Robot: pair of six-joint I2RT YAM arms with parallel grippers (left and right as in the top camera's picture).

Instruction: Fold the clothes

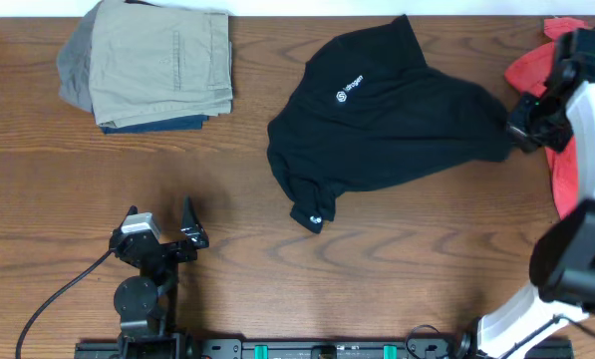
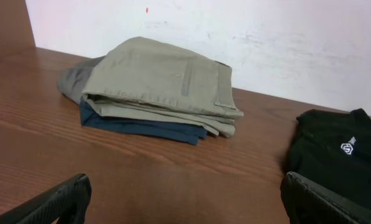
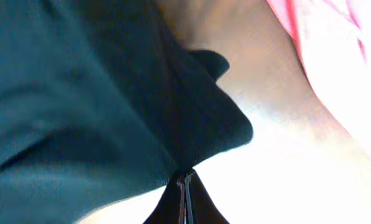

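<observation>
Fabric of the soft black short-sleeved shirt [image 1: 387,105] lies crumpled on the brown wooden table [image 1: 277,289], extending leftward from your right gripper [image 1: 521,128], which is clamped on its right edge; your left gripper [image 1: 160,215], fully spread, sits well apart.

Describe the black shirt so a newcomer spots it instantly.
On the wooden table, look right of centre, between the folded stack at far left and the coral-red shirt at the right edge. The black shirt lies there crumpled, its right edge pinched by the right gripper. It alone is black, with a small white chest logo.
</observation>
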